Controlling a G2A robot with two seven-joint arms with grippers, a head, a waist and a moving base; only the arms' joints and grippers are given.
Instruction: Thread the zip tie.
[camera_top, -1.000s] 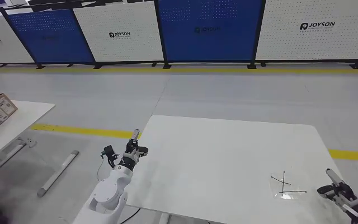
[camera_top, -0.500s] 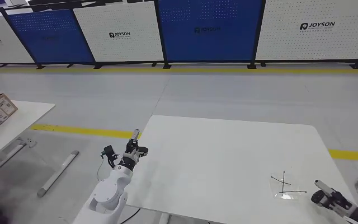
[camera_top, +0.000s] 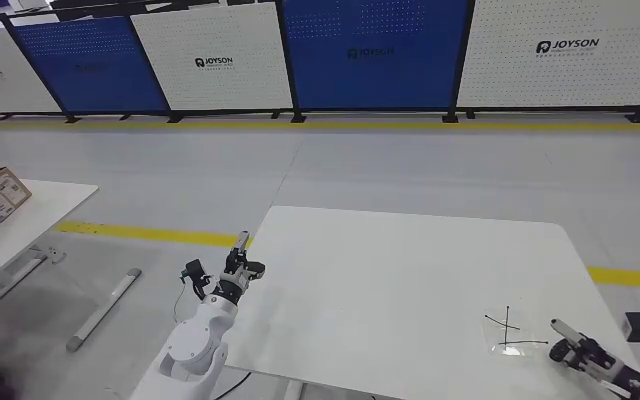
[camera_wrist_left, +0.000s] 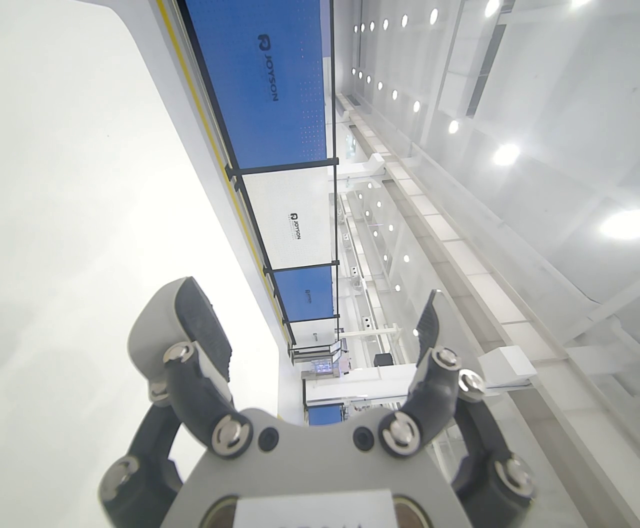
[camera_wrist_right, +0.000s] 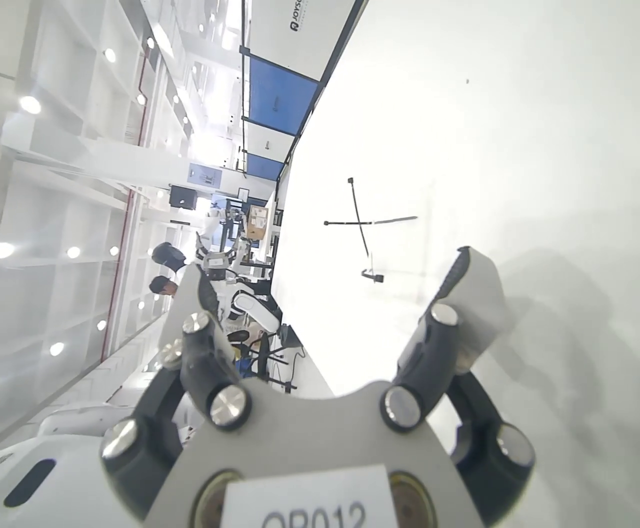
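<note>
Two thin black zip ties (camera_top: 508, 323) lie crossed near the white table's (camera_top: 400, 280) front right corner, seen in the right wrist view as crossed zip ties (camera_wrist_right: 358, 221). A third black tie (camera_top: 522, 344) lies just nearer the front edge, seen close to the gripper as the third tie (camera_wrist_right: 372, 274). My right gripper (camera_top: 556, 329) hovers right of the ties, a short way off, and is open and empty (camera_wrist_right: 330, 280). My left gripper (camera_top: 241, 243) is at the table's left edge, far from the ties, open and empty (camera_wrist_left: 315, 312).
A faint clear plastic sheet (camera_top: 515, 348) seems to lie under the nearest tie. The table's right edge (camera_top: 590, 290) and front edge run close to the ties. A second white table (camera_top: 40, 205) stands off to the left.
My right gripper has moved left along the front right corner, closer to the zip ties. The left arm has stayed where it was.
</note>
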